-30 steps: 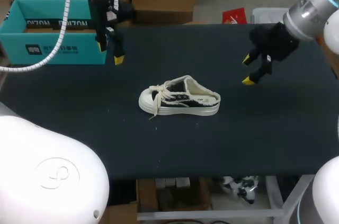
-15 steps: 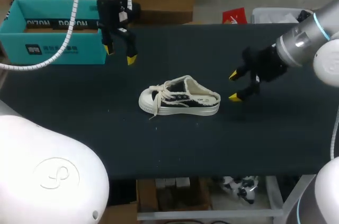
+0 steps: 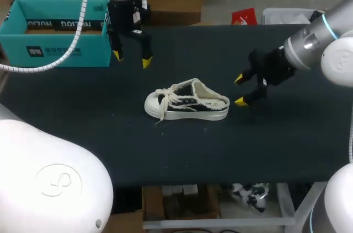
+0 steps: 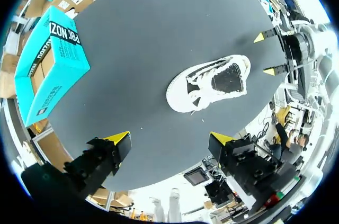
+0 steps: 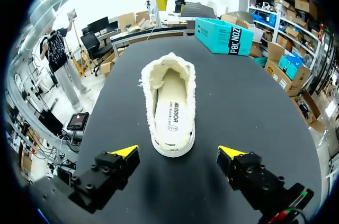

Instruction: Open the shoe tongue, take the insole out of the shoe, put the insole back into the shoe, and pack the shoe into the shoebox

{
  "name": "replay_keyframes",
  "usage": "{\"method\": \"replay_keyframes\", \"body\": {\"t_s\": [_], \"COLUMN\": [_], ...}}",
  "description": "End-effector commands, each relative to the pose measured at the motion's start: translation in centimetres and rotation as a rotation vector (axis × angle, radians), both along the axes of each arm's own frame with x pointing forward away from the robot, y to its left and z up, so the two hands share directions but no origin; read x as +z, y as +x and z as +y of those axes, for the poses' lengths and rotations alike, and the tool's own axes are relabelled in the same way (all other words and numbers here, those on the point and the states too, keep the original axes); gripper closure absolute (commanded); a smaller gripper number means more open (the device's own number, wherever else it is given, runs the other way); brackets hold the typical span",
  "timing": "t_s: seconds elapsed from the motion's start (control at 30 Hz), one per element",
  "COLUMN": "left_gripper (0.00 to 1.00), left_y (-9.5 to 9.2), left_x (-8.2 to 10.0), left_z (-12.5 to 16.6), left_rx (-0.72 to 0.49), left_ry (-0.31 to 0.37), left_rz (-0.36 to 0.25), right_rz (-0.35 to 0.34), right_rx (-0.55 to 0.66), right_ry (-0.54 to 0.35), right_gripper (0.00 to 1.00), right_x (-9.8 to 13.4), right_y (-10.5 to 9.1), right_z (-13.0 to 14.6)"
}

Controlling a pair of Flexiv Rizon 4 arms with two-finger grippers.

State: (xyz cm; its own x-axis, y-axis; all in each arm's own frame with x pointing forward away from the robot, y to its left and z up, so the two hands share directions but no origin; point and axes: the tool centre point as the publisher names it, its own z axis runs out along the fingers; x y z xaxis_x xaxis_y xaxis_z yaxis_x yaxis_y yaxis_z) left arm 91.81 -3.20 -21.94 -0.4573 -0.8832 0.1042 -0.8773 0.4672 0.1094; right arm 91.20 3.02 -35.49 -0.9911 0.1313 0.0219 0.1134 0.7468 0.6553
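Quick update: over the last second both arms closed in on the shoe point(image 3: 187, 101). The right claw point(image 3: 240, 90) slid in from further out on the desk point(image 3: 165, 150) and ended up just beside the heel, not touching it. Its fingers were spread wide with nothing in them, and in the right wrist view the heel sat ahead of them, lined up with the gap. The left claw point(image 3: 131, 59) drifted away from the teal shoebox point(image 3: 55, 32) toward the middle. It hung above the desk behind the toe end, also splayed open and empty, and noticeably farther from the shoe than the right one. My read is we're at the very start: nothing's been gripped and the tongue hasn't been opened yet. It looks like the right arm will steady the heel while the left goes for the tongue. The shoe itself sat upright on its sole mid-desk, toe toward my left arm's side. It's a low black canvas thing with a frayed cream collar, white rubber sole and white laces point(image 3: 161, 98) tied at the front. The cream insole point(image 5: 170, 108) was lying flat inside. The shoebox sat well apart at the far left corner.
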Motion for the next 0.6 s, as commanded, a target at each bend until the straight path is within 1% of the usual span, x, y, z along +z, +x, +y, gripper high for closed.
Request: {"method": "replay_keyframes", "body": {"t_s": [0.03,0.07,0.13,0.3,0.33,0.5,0.6], "left_gripper": [0.00,0.00,0.00,0.00,0.00,0.00,0.00], "left_y": [-0.7,-0.9,-1.2,-2.0,-2.1,-2.6,-2.8], "left_x": [-0.1,-0.1,0.0,-0.2,-0.3,-0.7,-1.0], "left_z": [-1.2,-1.4,-1.7,-2.4,-2.5,-3.2,-3.8], "left_rx": [0.064,0.066,0.095,0.094,0.105,0.103,0.106], "left_ry": [0.035,0.029,0.033,0.038,0.044,0.031,0.035], "left_rz": [-0.014,-0.009,-0.022,-0.029,-0.041,-0.032,-0.032], "right_rz": [-0.020,-0.023,-0.025,-0.022,-0.020,-0.006,-0.001], "right_rx": [-0.013,-0.019,-0.023,-0.049,-0.050,-0.061,-0.060], "right_ry": [0.048,0.054,0.062,0.093,0.094,0.102,0.119], "right_gripper": [0.00,0.00,0.00,0.00,0.00,0.00,0.00], "right_x": [-2.1,-2.4,-2.7,-3.3,-3.5,-4.3,-4.9], "right_y": [-0.2,-0.3,-0.3,0.1,0.1,-0.2,-0.3], "right_z": [0.3,0.5,0.8,1.4,1.6,2.1,2.4]}}
